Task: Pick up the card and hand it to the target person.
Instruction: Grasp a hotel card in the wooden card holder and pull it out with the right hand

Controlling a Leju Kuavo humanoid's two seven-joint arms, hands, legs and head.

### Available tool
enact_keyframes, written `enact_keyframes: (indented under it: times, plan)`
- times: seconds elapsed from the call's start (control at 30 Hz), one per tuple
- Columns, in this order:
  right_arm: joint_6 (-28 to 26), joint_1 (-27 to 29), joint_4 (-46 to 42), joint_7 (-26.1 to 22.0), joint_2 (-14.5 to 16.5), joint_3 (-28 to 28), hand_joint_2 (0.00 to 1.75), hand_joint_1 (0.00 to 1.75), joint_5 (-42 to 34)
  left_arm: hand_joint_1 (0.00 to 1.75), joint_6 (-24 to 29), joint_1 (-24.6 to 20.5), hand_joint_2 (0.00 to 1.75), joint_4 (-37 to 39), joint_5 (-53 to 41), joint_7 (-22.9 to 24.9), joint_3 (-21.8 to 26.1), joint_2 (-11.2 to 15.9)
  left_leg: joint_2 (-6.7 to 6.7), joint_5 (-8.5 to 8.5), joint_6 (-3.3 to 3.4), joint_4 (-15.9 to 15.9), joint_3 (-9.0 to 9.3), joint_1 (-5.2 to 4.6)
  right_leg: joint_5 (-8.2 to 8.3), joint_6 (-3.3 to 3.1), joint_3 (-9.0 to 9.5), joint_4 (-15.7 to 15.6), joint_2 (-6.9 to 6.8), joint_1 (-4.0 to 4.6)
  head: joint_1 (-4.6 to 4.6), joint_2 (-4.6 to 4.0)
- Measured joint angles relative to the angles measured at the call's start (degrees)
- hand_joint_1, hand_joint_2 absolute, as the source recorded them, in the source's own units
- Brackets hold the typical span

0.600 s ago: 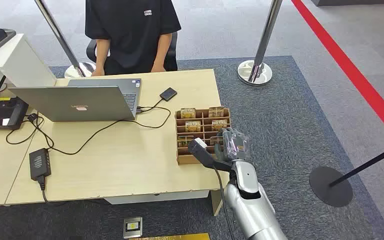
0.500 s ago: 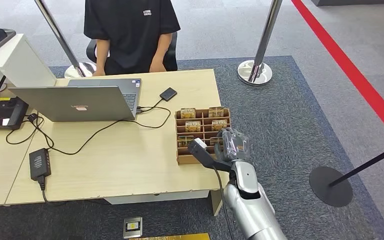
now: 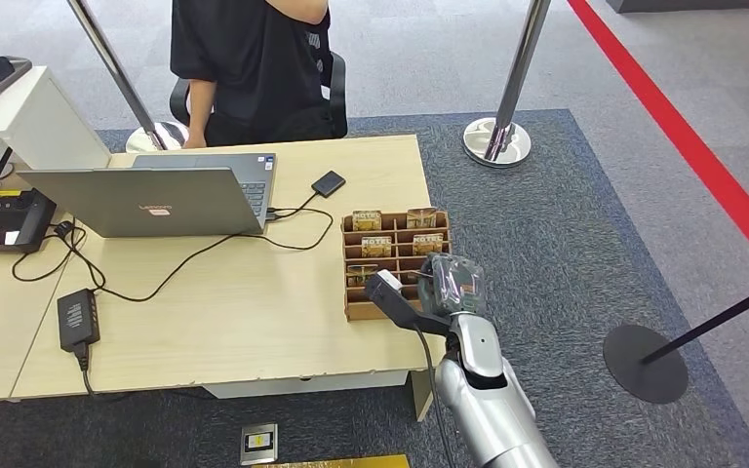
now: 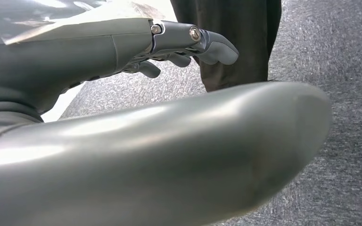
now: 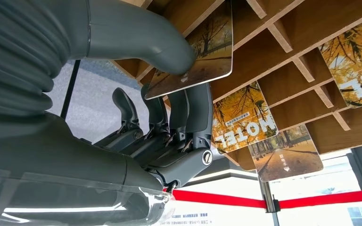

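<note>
A wooden card rack [image 3: 345, 278] stands at the desk's right end with several autumn-print hotel cards [image 3: 376, 245] in its slots. My right hand [image 3: 452, 285] is at the rack's near right corner. In the right wrist view the thumb [image 5: 141, 33] presses on one card [image 5: 205, 49] and the dark fingers [image 5: 195, 108] sit under it, so that card is pinched at the mouth of its slot. Other cards [image 5: 242, 120] stay in neighbouring slots. My left hand [image 4: 99, 52] hangs over grey carpet, fingers loosely extended and holding nothing. The person [image 3: 254, 58] in a black shirt sits behind the desk.
A grey laptop [image 3: 146, 200] with cables, a black power brick [image 3: 77, 318] and a small black device [image 3: 329, 182] lie on the desk [image 3: 254, 331]. Stanchion bases [image 3: 495, 136] [image 3: 646, 363] and a red belt stand on the carpet to the right.
The person has turned and lifted an arm off the desk. My right hand has edged slightly left at the rack, still on the card.
</note>
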Motion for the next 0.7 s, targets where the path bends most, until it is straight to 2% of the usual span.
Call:
enact_keyframes:
  times: [0.7]
  plan:
    - [0.2, 0.0, 0.0, -1.1, 0.1, 0.0, 1.75, 1.47, -1.2, 0.0, 0.0, 0.0, 0.0, 0.0, -0.2, 0.0, 0.0, 0.0, 0.0, 0.01, 0.0, 0.0, 0.01, 0.01, 0.03, 0.0, 0.0, 0.0, 0.0, 0.0, -0.01, 0.0]
